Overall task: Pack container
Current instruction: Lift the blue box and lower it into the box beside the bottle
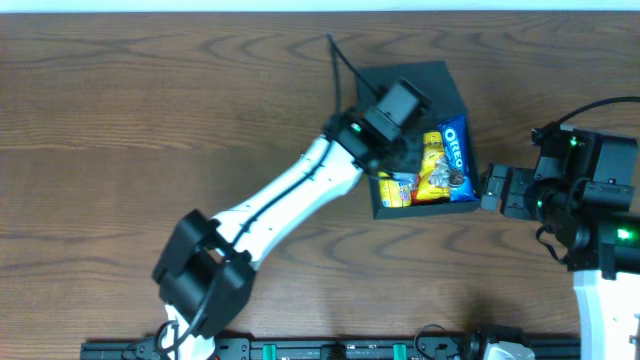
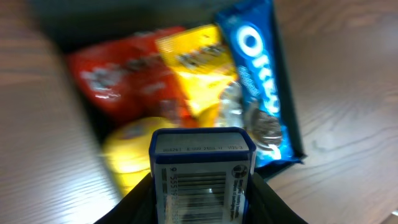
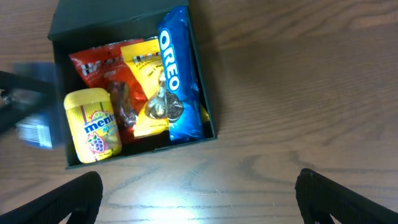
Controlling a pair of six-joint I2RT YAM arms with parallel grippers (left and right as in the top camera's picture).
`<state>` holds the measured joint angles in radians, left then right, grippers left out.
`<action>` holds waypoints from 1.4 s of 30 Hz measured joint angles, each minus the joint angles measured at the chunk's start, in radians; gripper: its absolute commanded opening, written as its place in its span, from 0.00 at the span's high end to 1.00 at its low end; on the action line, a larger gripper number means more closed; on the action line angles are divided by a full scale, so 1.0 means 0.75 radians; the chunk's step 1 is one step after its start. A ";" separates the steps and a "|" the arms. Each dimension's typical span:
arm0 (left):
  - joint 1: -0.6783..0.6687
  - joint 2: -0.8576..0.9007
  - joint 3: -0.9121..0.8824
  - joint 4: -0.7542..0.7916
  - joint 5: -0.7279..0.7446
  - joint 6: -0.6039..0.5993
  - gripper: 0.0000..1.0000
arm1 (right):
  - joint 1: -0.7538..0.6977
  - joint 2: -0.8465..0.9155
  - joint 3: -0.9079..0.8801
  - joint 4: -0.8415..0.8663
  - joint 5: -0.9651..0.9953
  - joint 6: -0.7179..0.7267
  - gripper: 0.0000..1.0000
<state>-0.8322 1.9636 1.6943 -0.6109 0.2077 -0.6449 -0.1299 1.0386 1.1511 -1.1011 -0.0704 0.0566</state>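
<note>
The dark teal container (image 1: 425, 82) lies open right of centre, its lid folded back. Inside lie a blue Oreo pack (image 3: 177, 74), a yellow packet (image 3: 144, 68), a red packet (image 3: 99, 65) and a yellow Mentos tub (image 3: 93, 124). My left gripper (image 2: 202, 190) hangs above the container's left side, shut on a small blue-and-white box (image 2: 202, 165) with a barcode. In the right wrist view that box shows as a blur (image 3: 37, 124). My right gripper (image 1: 487, 190) stands open over bare table just right of the container, nothing between its fingers (image 3: 68, 199).
The wooden table (image 1: 150, 120) stretches all round the container. The left arm (image 1: 290, 195) crosses diagonally from the front edge. A rail with fittings (image 1: 400, 350) runs along the front edge.
</note>
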 measured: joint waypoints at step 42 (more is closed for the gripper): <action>-0.134 0.235 0.016 0.176 -0.098 -0.223 0.94 | 0.000 0.000 0.000 -0.001 -0.001 0.000 0.01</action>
<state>-0.9325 2.1399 1.7065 -0.4786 0.1345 -0.8124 -0.1299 1.0386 1.1511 -1.1015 -0.0708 0.0566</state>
